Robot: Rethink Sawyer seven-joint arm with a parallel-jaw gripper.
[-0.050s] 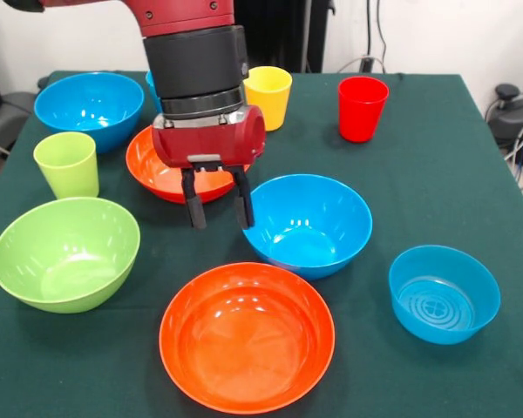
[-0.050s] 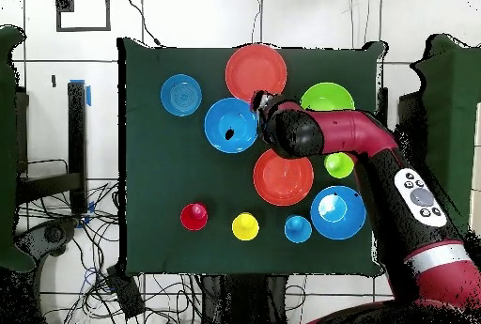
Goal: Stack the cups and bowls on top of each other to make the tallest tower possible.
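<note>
Your hand (image 1: 218,209) hangs with fingers parted, grasping nothing, over the dark green surface (image 1: 436,174) just left of the deep blue plastic bowl (image 1: 308,224). No tower; glossy bowls and cups sit separately, wide orange plastic bowl (image 1: 247,337) nearest.

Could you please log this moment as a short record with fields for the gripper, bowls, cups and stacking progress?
gripper: gripper open, empty, hanging over the gap between the near orange bowl and the middle blue bowl
bowls: six, all separate and upright; near orange bowl, green bowl, large blue bowl, small blue bowl
cups: green cup, yellow cup, red cup upright; blue cup mostly hidden behind the arm in the front view
stacking: nothing stacked yet
</note>
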